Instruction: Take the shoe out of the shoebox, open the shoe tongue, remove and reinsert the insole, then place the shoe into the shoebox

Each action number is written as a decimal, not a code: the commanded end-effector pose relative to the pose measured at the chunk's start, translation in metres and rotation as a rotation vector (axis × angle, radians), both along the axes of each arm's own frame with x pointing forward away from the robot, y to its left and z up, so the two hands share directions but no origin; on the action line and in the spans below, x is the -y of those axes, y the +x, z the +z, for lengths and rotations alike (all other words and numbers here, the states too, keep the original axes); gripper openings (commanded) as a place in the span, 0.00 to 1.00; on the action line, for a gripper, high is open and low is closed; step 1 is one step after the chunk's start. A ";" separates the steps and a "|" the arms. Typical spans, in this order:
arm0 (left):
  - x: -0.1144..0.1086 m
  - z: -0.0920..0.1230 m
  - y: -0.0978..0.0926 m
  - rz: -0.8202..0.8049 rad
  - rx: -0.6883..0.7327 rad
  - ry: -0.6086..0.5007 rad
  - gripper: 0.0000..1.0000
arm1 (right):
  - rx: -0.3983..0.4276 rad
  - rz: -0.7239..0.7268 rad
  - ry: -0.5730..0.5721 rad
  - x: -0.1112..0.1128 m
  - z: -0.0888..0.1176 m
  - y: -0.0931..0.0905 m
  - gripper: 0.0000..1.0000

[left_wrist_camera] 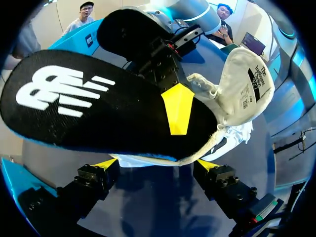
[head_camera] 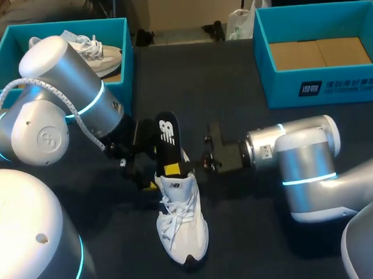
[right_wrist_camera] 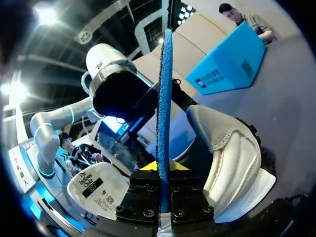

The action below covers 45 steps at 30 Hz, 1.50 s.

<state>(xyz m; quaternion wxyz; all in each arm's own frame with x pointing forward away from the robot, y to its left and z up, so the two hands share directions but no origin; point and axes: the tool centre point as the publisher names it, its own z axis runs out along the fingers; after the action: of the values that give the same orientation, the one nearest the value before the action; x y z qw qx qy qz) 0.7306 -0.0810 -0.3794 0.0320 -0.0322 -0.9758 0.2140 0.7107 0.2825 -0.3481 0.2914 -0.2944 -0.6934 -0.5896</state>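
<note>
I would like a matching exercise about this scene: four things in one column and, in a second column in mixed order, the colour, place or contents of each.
Things:
1. insole
2. middle shoe
3. left box
4. right box

States:
A. holds a second shoe
B. black, sticking up out of a shoe
C. only brown cardboard inside
D. white, laces up, outside both boxes

Pairs: 1-B, 2-D, 3-A, 4-C

Black insole (head_camera: 166, 137) with white logo and blue underside, white shoe (head_camera: 181, 224), teal shoebox (head_camera: 324, 85).
</note>
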 end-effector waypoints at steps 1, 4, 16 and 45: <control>0.000 -0.001 0.000 0.000 0.000 0.000 1.00 | -0.018 0.010 -0.025 -0.003 -0.004 -0.005 0.00; 0.000 -0.001 0.000 0.000 0.000 0.000 1.00 | -0.018 0.010 -0.028 -0.004 -0.003 -0.006 0.00; 0.000 -0.001 0.000 0.000 0.000 0.000 1.00 | 0.072 0.015 -0.055 -0.008 0.020 0.000 0.36; 0.000 -0.001 0.000 0.000 0.000 0.000 1.00 | 0.121 -0.084 0.005 -0.001 0.029 0.019 0.00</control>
<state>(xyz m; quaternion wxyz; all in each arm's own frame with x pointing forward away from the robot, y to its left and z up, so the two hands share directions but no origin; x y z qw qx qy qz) 0.7306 -0.0812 -0.3793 0.0320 -0.0322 -0.9758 0.2141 0.7327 0.2795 -0.3200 0.2251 -0.2829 -0.6912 -0.6257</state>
